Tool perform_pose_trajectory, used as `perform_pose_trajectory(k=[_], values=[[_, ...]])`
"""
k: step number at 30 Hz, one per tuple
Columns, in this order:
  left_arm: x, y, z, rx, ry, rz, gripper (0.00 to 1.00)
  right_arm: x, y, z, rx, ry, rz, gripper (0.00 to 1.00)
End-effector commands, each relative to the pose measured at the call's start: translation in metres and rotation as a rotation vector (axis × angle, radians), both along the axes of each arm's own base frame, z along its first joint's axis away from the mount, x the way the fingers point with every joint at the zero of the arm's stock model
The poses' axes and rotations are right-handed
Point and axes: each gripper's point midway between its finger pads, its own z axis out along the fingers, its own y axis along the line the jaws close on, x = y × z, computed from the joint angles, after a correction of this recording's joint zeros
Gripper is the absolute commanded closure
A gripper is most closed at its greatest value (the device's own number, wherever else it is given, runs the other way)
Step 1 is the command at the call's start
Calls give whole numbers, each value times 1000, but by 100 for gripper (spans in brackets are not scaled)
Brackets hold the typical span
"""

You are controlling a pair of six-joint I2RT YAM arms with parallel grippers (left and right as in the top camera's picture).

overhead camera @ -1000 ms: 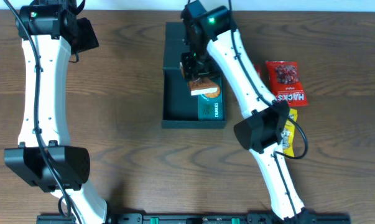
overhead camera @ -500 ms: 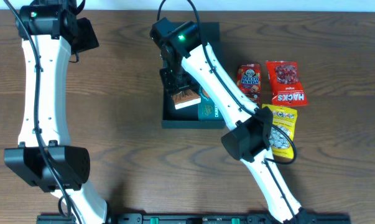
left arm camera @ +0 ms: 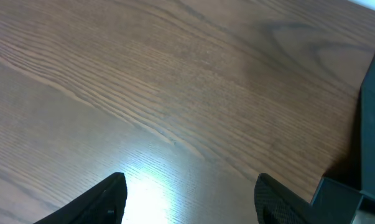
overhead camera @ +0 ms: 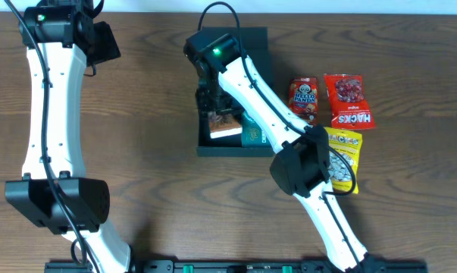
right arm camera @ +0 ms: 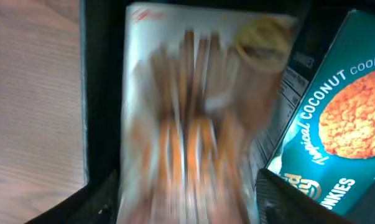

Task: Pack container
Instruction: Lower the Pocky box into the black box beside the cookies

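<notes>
Snack pkt [right arm camera: 187, 118] in container [overhead camera: 236, 150] v. blurred, label unreadable.

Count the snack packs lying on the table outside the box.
3, all right of the box: a small red pack, a larger red pack beside it, and a yellow pack closer to the robot, partly under the right arm. More may be hidden.

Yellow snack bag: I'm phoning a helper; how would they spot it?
In the overhead view, find the dark box. Three bags lie to its right; the yellow bag sits below the small red bag and the big red bag, partly under the right arm. It alone is yellow.
</notes>
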Motion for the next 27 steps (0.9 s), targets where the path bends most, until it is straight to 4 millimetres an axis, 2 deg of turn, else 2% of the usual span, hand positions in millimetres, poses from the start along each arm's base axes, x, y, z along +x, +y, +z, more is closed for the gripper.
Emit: perform_pose_trajectory(k=[1,3,5,9,10,12,14,15,16,27], values=[[1,4,-1,11,5,1,33,7,-1,17,12,-58,-22,11],[1,4,-1,11,5,1,33,9,-3,17,7,-64,-25,1],[1,4,-1,11,5,1,33,10,-6,18,7,-62,-20,1],[1,4,-1,11,5,1,33,11,-14,21,3,-50,29,18],[1,4,-1,11,5,1,33,9,-16,21,8,-38,38,29],[1,4,-1,11,5,1,33,5,-17,22,22,-8,48,58],[1,4,-1,11,4,1,33,1,-17,21,43,22,72,83],[1,4,-1,11,5,1,33,-1,-16,19,52,30,93,92],[1,4,-1,11,4,1,33,-1,-15,16,55,34,103,97],[1,4,-1,11,4,1,33,-13,-13,-41,47,116,131,99]])
